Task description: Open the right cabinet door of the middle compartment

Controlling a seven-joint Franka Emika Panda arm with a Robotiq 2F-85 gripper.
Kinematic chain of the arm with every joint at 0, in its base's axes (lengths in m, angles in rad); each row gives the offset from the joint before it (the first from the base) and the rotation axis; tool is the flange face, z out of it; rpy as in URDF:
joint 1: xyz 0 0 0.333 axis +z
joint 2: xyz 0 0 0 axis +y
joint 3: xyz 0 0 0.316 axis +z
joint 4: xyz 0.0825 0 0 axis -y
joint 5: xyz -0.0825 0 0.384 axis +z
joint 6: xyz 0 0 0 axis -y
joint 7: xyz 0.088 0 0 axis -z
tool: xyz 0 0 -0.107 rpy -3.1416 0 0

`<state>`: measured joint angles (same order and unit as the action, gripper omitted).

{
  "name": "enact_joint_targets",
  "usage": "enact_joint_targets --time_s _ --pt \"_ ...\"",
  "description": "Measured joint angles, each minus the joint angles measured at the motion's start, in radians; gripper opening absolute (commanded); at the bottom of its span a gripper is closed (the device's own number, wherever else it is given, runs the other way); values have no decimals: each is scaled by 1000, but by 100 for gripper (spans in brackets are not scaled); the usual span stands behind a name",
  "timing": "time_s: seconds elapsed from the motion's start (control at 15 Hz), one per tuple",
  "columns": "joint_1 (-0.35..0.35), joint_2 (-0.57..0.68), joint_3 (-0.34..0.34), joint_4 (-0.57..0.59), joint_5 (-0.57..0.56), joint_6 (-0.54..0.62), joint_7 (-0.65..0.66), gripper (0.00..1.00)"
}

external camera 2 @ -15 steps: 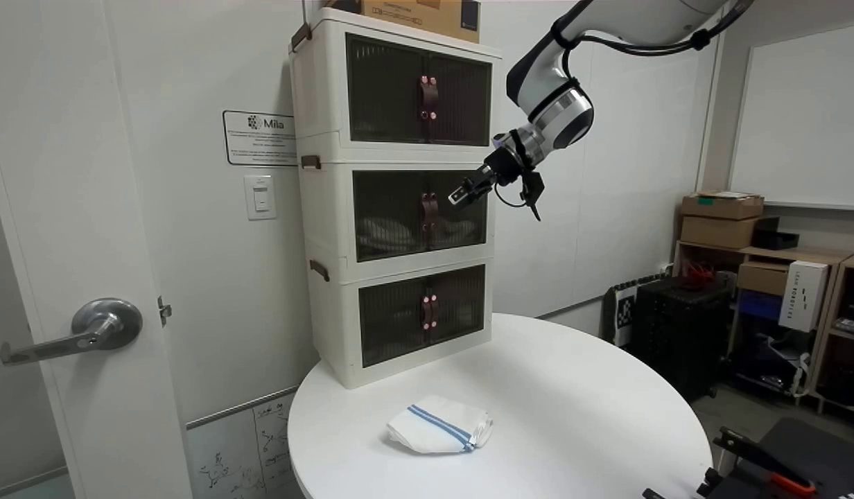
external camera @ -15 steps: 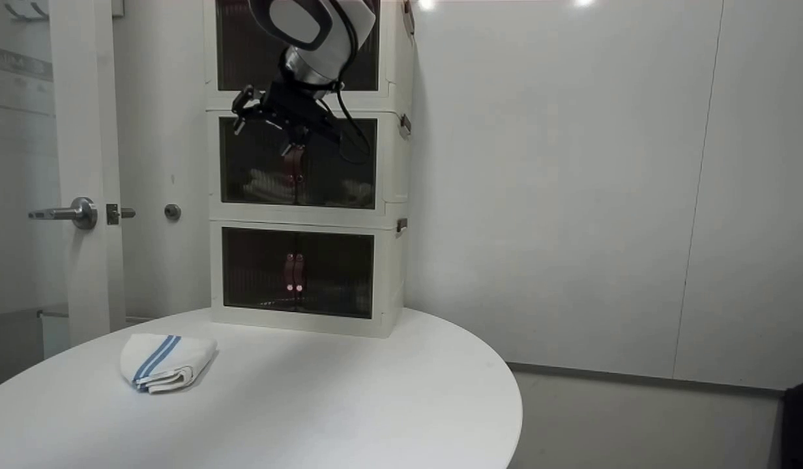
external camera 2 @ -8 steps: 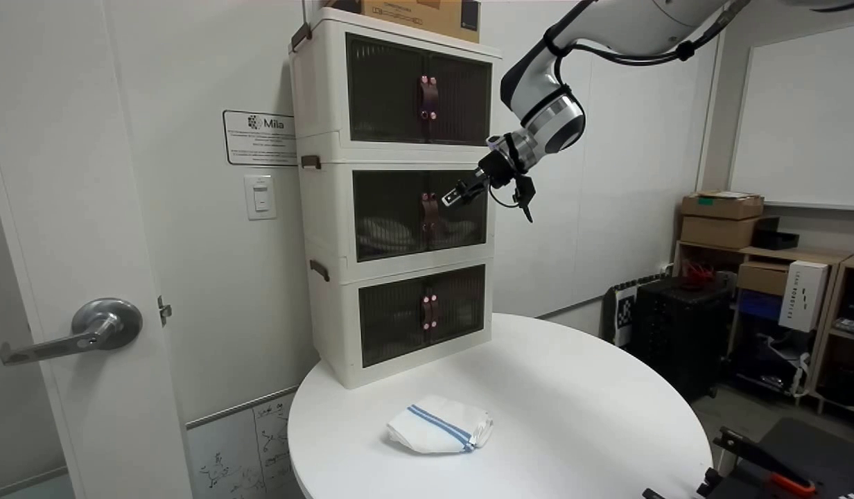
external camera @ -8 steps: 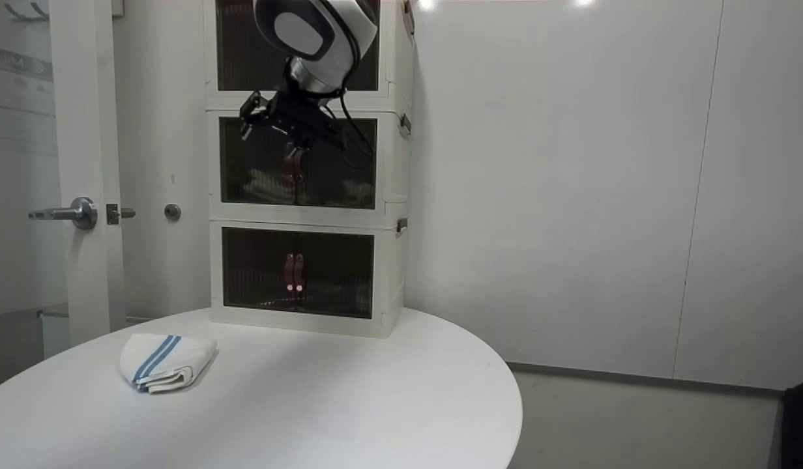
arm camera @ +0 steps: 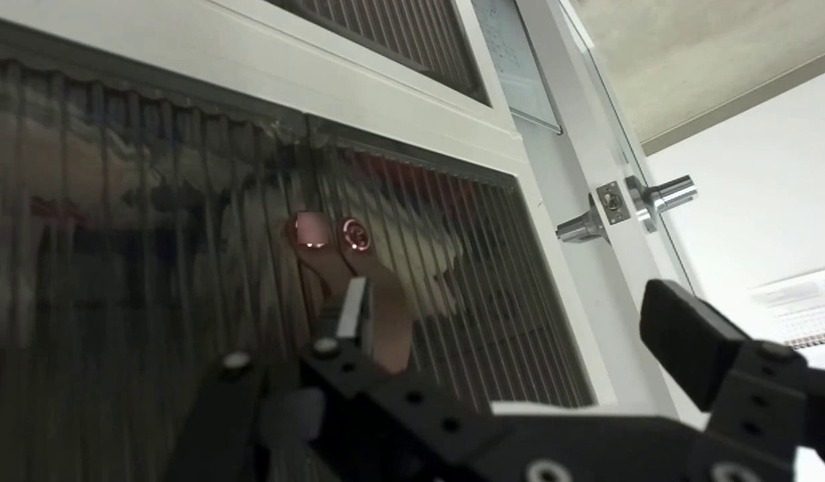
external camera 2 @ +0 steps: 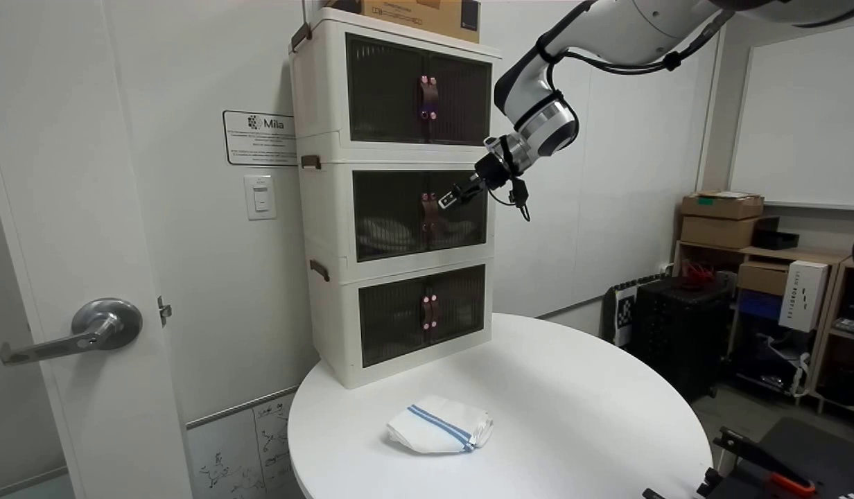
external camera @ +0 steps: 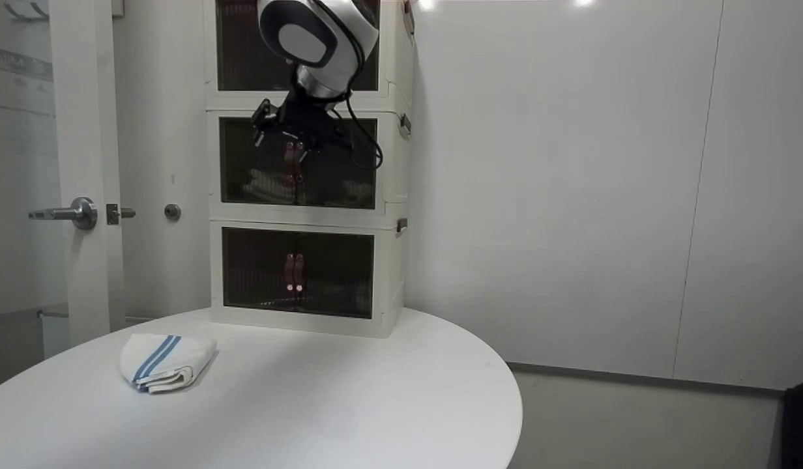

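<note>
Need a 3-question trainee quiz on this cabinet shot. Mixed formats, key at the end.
1. Multiple choice. In the wrist view, the gripper is:
A) shut
B) open
C) out of frame

2. True or false. The right cabinet door of the middle compartment is closed.

3. Fill in the blank. The folded cloth on the table is white and ____.

Key:
1. B
2. True
3. blue
</note>
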<state>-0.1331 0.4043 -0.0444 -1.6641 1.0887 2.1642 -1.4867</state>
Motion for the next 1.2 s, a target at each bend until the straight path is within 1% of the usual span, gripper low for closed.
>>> enact_joint_targets --time_s 0.6,1.2 --pt "0 52 23 55 0 40 0 100" --pt "0 83 36 86 0 87 0 100"
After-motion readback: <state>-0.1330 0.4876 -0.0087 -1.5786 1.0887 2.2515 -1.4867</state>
